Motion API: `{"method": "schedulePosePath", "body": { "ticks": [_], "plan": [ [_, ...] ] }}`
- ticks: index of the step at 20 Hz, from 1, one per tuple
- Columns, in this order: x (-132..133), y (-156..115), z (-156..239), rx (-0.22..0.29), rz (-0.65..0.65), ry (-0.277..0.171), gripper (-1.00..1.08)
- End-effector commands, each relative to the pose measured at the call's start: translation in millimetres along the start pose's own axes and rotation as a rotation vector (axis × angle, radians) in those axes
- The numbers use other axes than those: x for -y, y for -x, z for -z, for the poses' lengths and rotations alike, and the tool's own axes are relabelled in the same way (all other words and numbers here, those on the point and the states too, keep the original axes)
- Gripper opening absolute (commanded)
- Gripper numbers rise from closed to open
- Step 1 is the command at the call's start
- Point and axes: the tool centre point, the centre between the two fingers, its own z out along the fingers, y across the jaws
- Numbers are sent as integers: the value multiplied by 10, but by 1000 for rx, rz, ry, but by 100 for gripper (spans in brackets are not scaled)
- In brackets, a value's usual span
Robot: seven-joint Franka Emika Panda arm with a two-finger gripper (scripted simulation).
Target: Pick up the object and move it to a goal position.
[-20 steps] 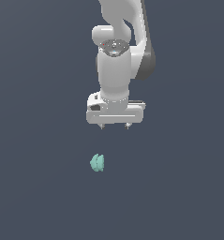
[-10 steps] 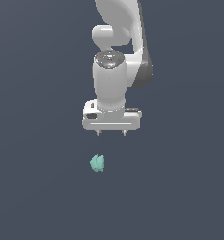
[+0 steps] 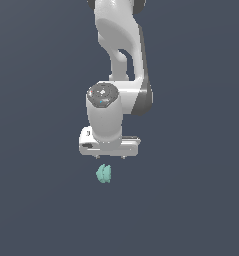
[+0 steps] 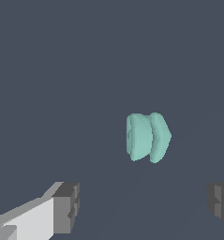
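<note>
The object (image 3: 104,174) is a small teal-green ridged blob lying on the dark grey floor. In the wrist view the object (image 4: 147,137) shows two rounded lobes. My white gripper (image 3: 111,158) hangs just above the object, a little toward the exterior view's right of it, with only its fingertips showing under the hand. In the wrist view my gripper (image 4: 144,206) is open, its two dark fingertips (image 4: 66,207) far apart, with nothing between them. The object lies ahead of the gap, apart from both fingers.
The floor (image 3: 191,200) is a plain dark grey surface. The white arm (image 3: 118,45) rises above the gripper.
The gripper has come down and toward the object, from well above it to just over it. The object has not moved.
</note>
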Motion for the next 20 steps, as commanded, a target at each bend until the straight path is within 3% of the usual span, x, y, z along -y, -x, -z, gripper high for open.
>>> {"method": "schedulePosePath", "body": {
  "ticks": [1,10,20],
  "plan": [
    [-96,-82,-142,10,-1,3,100],
    [-317,-229,-482,34,-4,7,100],
    [-358,-243,-580,39,-5,8,100]
  ]
}}
